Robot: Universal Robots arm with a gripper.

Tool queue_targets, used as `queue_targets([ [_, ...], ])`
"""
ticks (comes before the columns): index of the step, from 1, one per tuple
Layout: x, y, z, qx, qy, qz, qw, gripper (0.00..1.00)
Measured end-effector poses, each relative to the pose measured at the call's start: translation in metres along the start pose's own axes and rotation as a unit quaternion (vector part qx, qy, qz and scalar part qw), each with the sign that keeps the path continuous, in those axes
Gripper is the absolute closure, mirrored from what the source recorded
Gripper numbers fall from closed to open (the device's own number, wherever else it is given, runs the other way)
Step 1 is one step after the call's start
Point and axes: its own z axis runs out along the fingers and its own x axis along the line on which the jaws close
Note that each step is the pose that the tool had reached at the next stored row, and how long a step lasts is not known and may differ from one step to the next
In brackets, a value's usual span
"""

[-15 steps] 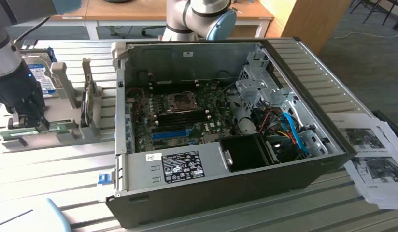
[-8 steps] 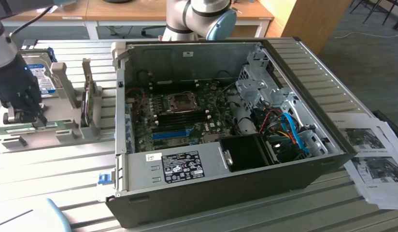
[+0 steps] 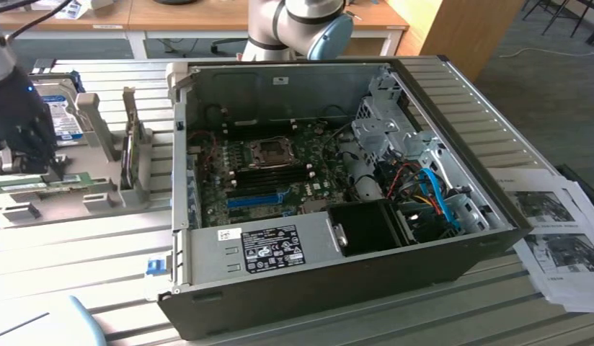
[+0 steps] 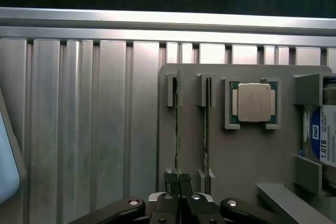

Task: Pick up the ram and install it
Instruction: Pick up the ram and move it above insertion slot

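One ram [image 4: 178,124] seems pinched by the gripper [image 4: 179,179] above its holder [image 4: 236,150].

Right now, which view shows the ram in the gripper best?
The wrist view: the ram is held edge-on above its gray holder, one end pinched by the gripper. The exterior view shows the ram as a thin green strip at that view's left, partly hidden by the gripper.

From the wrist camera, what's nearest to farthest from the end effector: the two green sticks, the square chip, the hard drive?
1. ram, pinched by the end effector.
2. second stick, standing right alongside.
3. processor chip, beyond that stick.
4. hard drive, outermost, past the chip.
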Motion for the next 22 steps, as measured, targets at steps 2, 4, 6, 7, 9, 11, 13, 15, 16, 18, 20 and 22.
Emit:
queue_targets([
  [2,0.0,0.0,-0.0046,-0.0002,0.0007,0.0,1.0,0.89],
  [4,0.0,0.0,-0.0093,-0.0004,0.0015,0.0,1.0,0.89],
  [6,0.0,0.0,-0.014,-0.0006,0.0023,0.0,1.0,0.89],
  [7,0.0,0.0,-0.0162,-0.0007,0.0027,0.0,1.0,0.89],
  [9,0.0,0.0,-0.0207,-0.0009,0.0033,0.0,1.0,0.89],
  [11,0.0,0.0,-0.0252,-0.001,0.0038,0.0,1.0,0.89],
  [13,0.0,0.0,-0.0293,-0.0011,0.0047,0.0,1.0,0.89],
  [15,-0.001,0.0,-0.0333,-0.0012,0.0057,0.0,1.0,0.89],
  [16,-0.001,0.0,-0.0353,-0.0012,0.0063,0.0,1.0,0.89],
  [18,-0.001,0.0,-0.0394,-0.0013,0.007,0.0,1.0,0.89],
  [20,-0.001,0.0001,-0.0437,-0.0013,0.0074,0.0,1.0,0.89],
  [22,-0.001,0.0,-0.0479,-0.0014,0.008,0.0,1.0,0.89],
])
